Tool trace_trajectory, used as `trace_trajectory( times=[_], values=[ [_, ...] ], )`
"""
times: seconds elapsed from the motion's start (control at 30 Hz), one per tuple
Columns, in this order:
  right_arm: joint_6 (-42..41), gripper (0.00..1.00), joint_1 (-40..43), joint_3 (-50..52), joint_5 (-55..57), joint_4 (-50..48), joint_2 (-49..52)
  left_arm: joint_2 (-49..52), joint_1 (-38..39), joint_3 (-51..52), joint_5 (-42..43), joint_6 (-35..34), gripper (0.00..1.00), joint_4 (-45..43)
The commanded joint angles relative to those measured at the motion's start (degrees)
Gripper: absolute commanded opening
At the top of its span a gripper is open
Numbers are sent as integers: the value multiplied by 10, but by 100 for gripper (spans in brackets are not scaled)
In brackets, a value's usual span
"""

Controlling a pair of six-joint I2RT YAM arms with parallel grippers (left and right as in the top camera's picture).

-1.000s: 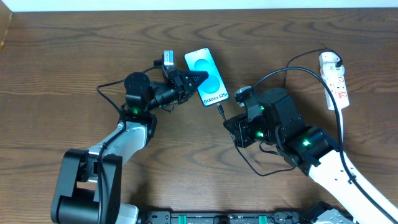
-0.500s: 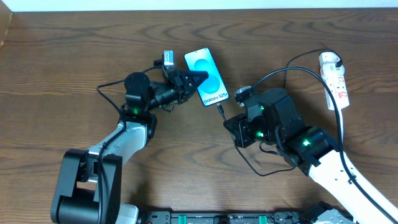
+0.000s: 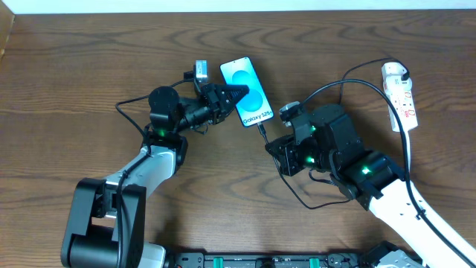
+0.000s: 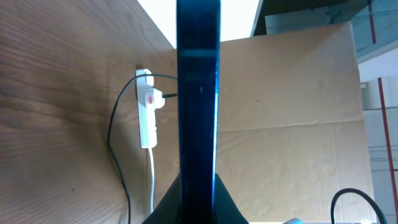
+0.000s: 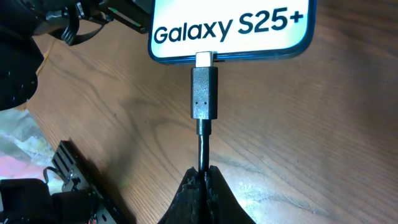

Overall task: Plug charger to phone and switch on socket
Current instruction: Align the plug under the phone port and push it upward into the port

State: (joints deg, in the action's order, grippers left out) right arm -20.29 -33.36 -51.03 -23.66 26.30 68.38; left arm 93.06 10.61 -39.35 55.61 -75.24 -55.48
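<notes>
1. Clearly the step in hand is seating the plug. The small black tip of the charger [image 5: 204, 93] meets the bottom edge of the phone [image 3: 242, 74] and lines up with the port. A short band of silver metal shows between plug body and phone, so I judge it not fully home.
2. The right gripper [image 5: 202, 177] is pressed together on the thin black cable just behind the plug, not on the plug body itself. That hold is soft, and a hard shove could buckle the cable instead of driving the tip in.
3. The left gripper [image 4: 198, 186] pinches the phone, which its wrist camera sees edge-on between the fingers. It acts as the brace. I cannot tell whether the phone also rests on the table [image 3: 89, 59].
4. To do this well, push slowly and straight along the phone's long axis, keeping plug and cable in one line with the port. The left arm should hold firm so the phone does not slide away. Stop once the silver band is gone.
5. The socket [image 3: 400, 95] lies well apart at the table's far right, with the white adapter [image 3: 395, 72] at its far end. Its switch is too small to read, and it comes after the plug is seated.
</notes>
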Motion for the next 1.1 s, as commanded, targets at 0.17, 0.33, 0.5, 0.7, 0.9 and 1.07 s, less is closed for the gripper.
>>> trace_trajectory(
  times=[0.17, 0.33, 0.5, 0.7, 0.9, 1.07],
  values=[
    [6, 1, -5, 2, -7, 11, 14, -5, -2, -21, 13, -5, 7, -8],
    [6, 1, -5, 2, -7, 13, 14, -5, -2, -21, 13, -5, 7, -8],
    [6, 1, -5, 2, -7, 10, 14, -5, -2, -21, 13, -2, 7, -8],
    [6, 1, -5, 2, -2, 9, 14, -5, -2, -21, 13, 37, 7, -7],
    [6, 1, -5, 2, -2, 9, 14, -5, -2, -21, 13, 39, 7, -7],
    [6, 1, -5, 2, 6, 9, 14, -5, -2, -21, 13, 39, 7, -7]
  ],
)
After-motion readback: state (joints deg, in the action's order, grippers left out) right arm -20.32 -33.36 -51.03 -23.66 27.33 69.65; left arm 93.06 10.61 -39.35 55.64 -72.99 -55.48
